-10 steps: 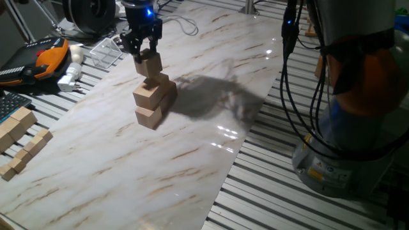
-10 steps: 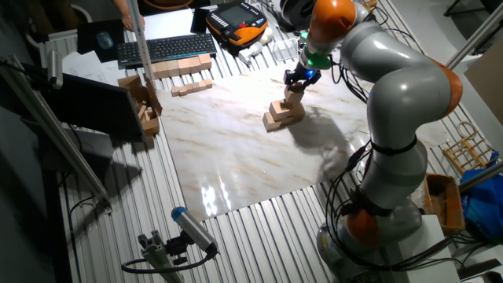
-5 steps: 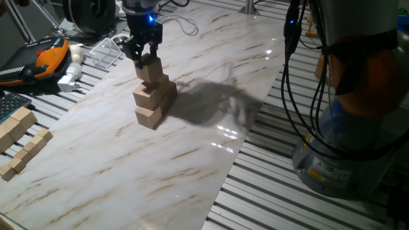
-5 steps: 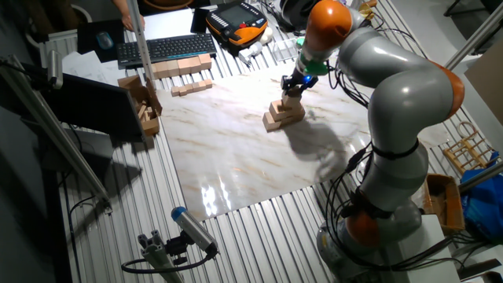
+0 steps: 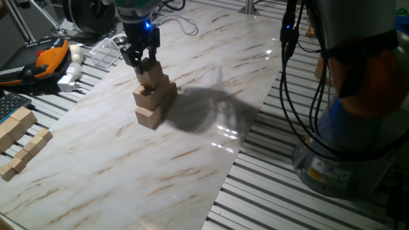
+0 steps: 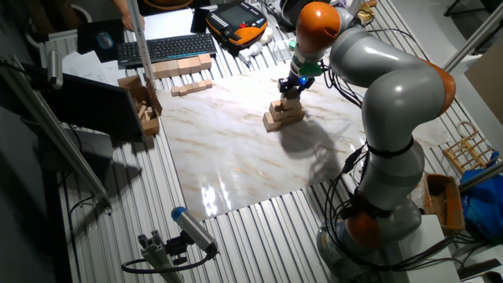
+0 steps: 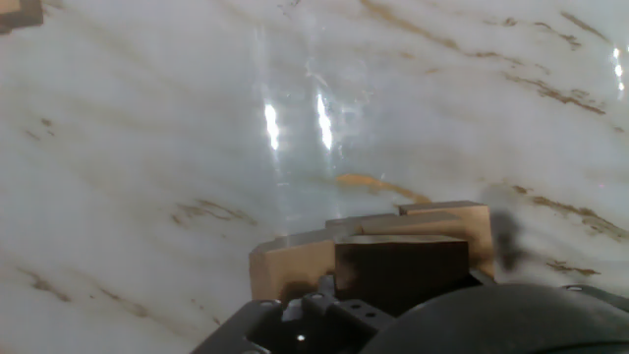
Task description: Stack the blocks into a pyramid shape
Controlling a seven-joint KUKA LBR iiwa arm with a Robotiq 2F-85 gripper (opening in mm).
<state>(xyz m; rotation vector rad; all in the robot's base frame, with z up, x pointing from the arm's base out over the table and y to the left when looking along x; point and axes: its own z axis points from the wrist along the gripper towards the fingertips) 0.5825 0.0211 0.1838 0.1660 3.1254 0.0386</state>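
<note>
Lowered since a second ago, my gripper [image 5: 142, 59] clenching top block [image 5: 149, 73] onto stack [image 5: 153, 99], six blocks counted, open marble table [image 5: 211, 153] all around.

My arm [image 6: 393, 94] had fat grey links with orange joint bands. Behind the black two-finger gripper [image 5: 141, 56] I saw a teal ring and a blue light. Black cables [image 5: 291, 83] hung beside the grey base [image 5: 348, 160], which carried a yellow label.
</note>
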